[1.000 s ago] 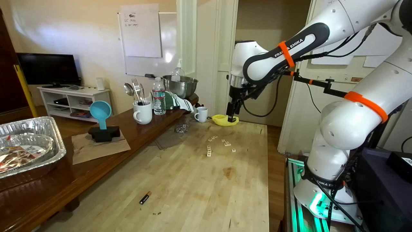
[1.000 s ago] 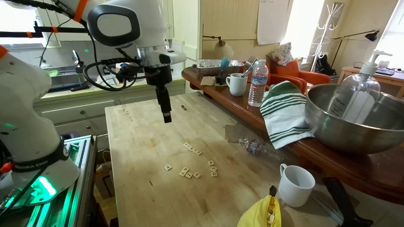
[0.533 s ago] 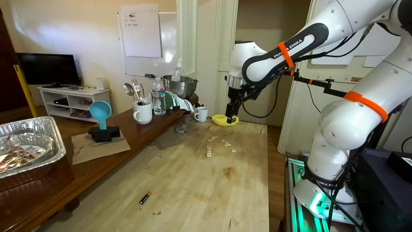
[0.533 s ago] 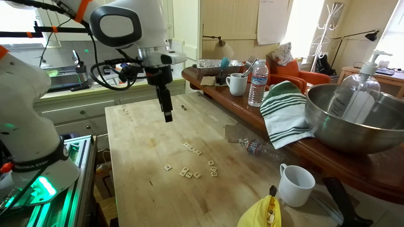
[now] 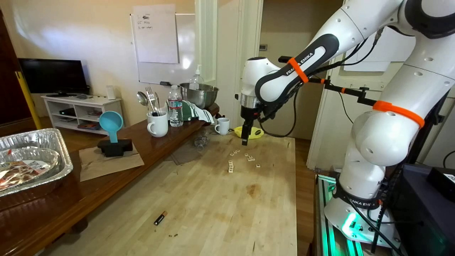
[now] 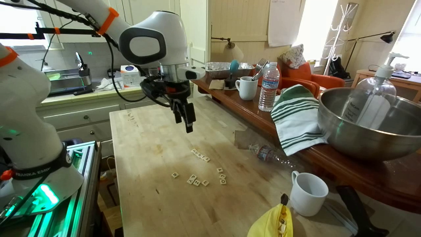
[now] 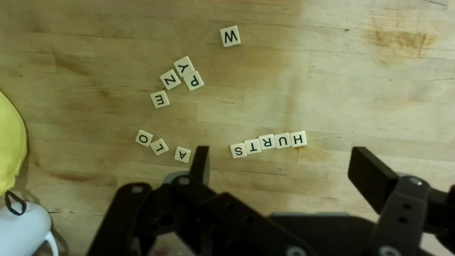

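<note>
My gripper (image 7: 284, 165) hangs open above the light wooden table, its black fingers (image 6: 188, 118) wide apart and nothing between them. Beyond the fingertips in the wrist view lies a row of letter tiles (image 7: 267, 141) spelling HURTS, upside down there. An A tile (image 7: 182, 154) shows just beside one finger, with L (image 7: 159, 146) and O (image 7: 144, 138) tiles near it. The tiles Y (image 7: 184, 66), P (image 7: 193, 81), Z (image 7: 170, 79) and E (image 7: 160, 99) form a loose cluster. A W tile (image 7: 230, 36) lies apart. In an exterior view the gripper (image 5: 245, 143) partly covers a yellow pouch (image 5: 256, 133).
The yellow pouch (image 6: 271, 220) lies beside a white mug (image 6: 309, 194) and a black handle (image 6: 360, 210). An empty plastic bottle (image 6: 269, 154) rests against the raised dark counter (image 5: 117, 177), which carries a steel bowl (image 6: 365, 144), a towel and a mug of cutlery. A battery (image 5: 160, 218) lies on the table.
My gripper has moved left and down in an exterior view, uncovering more of the pouch. It has also turned, so both fingers now show where a single one did. The tiles stay put.
</note>
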